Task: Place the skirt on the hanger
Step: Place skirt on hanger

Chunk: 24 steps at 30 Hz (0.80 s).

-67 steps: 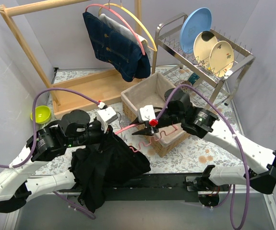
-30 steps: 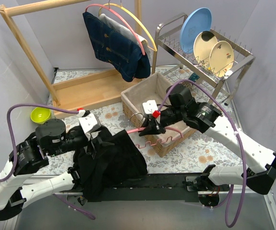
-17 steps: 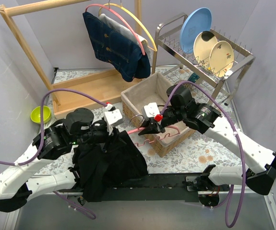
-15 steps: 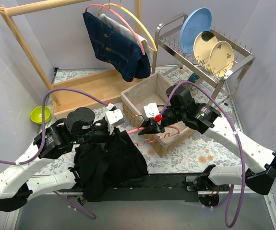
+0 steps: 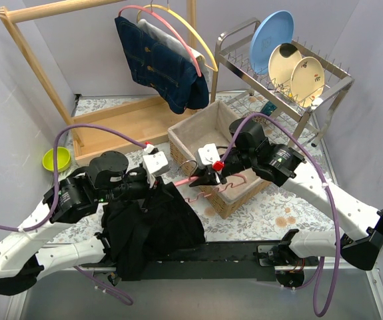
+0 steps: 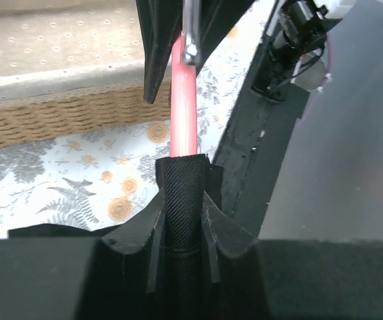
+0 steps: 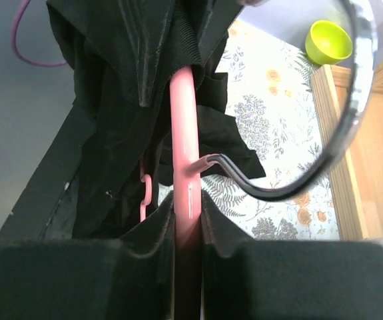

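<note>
The black skirt (image 5: 152,225) hangs over the near table edge between the arms, its upper edge drawn over one arm of the pink hanger (image 5: 186,179). My left gripper (image 5: 162,186) is shut on that skirt edge (image 6: 183,190), where the fabric sleeves the pink bar (image 6: 183,100). From the other side my right gripper (image 5: 200,180) is shut on the hanger bar (image 7: 183,167) beside its metal hook (image 7: 324,143). In the right wrist view the skirt (image 7: 104,100) hangs over the bar's far end. The two grippers face each other, close together.
A wicker basket (image 5: 190,122) stands just behind the hanger. Behind it to the right is a dish rack (image 5: 311,107) with plates. A wooden clothes rail (image 5: 44,80) with a denim garment (image 5: 161,63) fills the back left. A green bowl (image 5: 56,159) sits at the far left.
The left arm has swung right to the hanger and its jaws have closed on the skirt edge over the bar. The right gripper has closed on the hanger bar, nearly still.
</note>
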Each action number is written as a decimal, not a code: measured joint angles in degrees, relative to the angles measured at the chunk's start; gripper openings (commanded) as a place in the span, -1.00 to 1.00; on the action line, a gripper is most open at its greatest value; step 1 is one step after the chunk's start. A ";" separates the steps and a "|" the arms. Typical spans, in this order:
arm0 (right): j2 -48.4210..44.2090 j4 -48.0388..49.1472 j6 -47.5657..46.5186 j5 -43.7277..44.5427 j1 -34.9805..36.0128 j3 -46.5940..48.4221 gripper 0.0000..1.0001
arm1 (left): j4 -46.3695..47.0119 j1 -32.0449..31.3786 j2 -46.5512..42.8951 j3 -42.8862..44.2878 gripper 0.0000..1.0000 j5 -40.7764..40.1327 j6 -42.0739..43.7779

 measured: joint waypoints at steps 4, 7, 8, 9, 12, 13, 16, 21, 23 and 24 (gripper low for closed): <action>0.22 2.91 2.91 0.37 0.09 0.31 0.31 | -2.34 -0.07 -0.79 0.61 -1.00 -5.22 1.90; 0.48 4.66 4.79 0.83 -0.09 1.31 0.39 | -3.65 -0.04 -1.57 1.46 -1.00 -8.83 3.08; 0.63 5.03 5.29 0.98 -0.15 1.73 0.43 | -3.91 -0.04 -1.92 1.66 -1.00 -9.68 3.41; 0.98 5.31 6.12 1.18 -0.39 2.56 0.43 | -4.28 -0.04 -2.51 1.99 -1.00 -10.67 3.76; 1.86 5.95 7.78 1.73 -1.25 4.87 0.46 | -5.35 -0.04 -4.22 3.10 -1.00 -13.09 4.26; 2.08 5.99 8.37 2.10 -1.70 5.73 0.46 | -5.64 -0.04 -4.87 3.48 -1.00 -13.97 4.33; 2.32 5.68 10.43 3.34 -4.35 8.70 0.46 | -5.81 -0.04 -7.15 4.24 -1.00 -17.29 4.37; 0.63 6.43 15.52 3.32 -14.14 12.31 0.45 | -5.55 0.04 -10.67 6.51 -1.00 -23.74 4.20; -0.92 7.72 18.25 3.06 -17.07 11.32 0.44 | -5.18 0.07 -11.47 7.80 -1.00 -25.35 4.20; -2.01 8.87 19.91 2.62 -18.05 10.03 0.43 | -4.96 0.07 -11.80 8.57 -1.00 -26.10 4.22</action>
